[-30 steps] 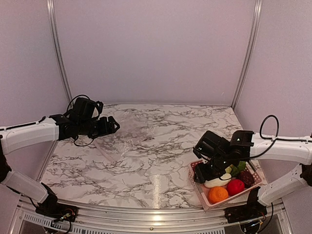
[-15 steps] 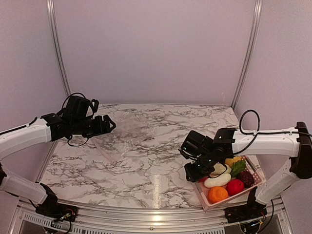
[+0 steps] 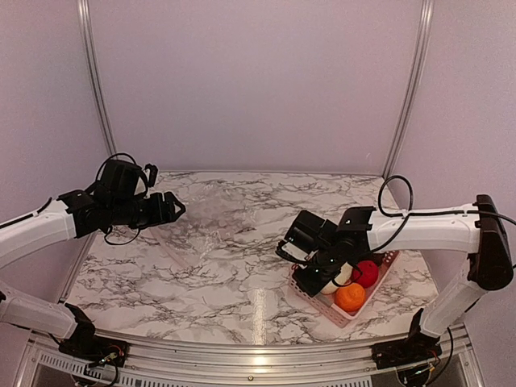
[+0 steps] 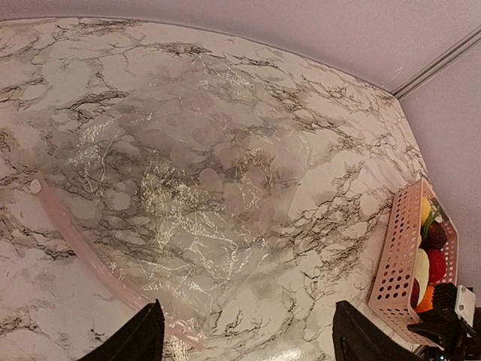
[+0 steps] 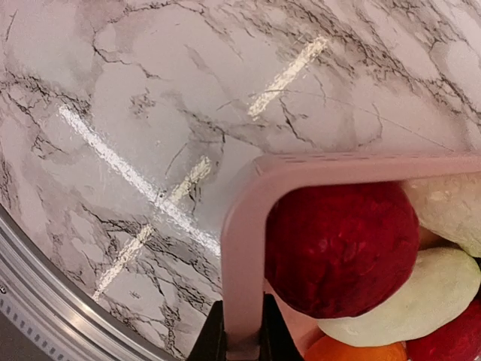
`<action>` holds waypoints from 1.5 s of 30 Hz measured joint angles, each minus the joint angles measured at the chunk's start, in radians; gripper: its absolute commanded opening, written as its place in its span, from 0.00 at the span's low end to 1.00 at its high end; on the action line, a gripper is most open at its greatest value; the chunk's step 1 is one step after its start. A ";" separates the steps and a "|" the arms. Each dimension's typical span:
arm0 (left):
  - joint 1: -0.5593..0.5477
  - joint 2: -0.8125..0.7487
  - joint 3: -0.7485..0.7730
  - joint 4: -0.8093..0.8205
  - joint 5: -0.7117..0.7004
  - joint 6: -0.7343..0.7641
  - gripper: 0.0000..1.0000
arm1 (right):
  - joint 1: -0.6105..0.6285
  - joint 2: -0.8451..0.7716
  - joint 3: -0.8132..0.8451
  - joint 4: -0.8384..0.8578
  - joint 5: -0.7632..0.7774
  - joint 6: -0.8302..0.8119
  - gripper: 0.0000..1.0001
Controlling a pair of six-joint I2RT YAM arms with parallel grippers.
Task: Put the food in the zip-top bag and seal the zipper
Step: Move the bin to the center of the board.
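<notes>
I'm working in a robot test cell here, a lab rig and no kitchen. Bare pale-lilac wall panels (image 3: 258,81) box me in at the back and on both sides, joined by aluminium posts (image 3: 95,89). The table (image 3: 242,266) below has a glossy marble-look top streaked with lamp glare, and a metal rail (image 3: 242,355) edges its near side. My left arm (image 3: 32,230) and right arm (image 3: 427,230) reach over it in white shells with black joints. The only goods out are plastic toy food (image 3: 351,297) in a pink basket (image 5: 244,226) and a large clear zip-top bag lying flat on the table.
</notes>
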 measured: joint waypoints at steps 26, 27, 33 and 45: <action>0.000 0.111 -0.001 0.082 0.119 0.006 0.80 | -0.001 -0.149 -0.014 0.021 0.030 -0.335 0.90; 0.000 0.110 -0.001 0.086 0.119 0.008 0.80 | -0.003 -0.176 -0.010 0.037 0.014 -0.314 0.88; -0.002 0.090 -0.001 0.084 0.114 0.011 0.81 | -0.105 -0.246 0.039 0.154 0.017 -0.116 0.80; -0.002 0.057 -0.002 0.051 0.060 -0.012 0.80 | -0.308 0.028 0.207 0.140 0.192 0.280 0.74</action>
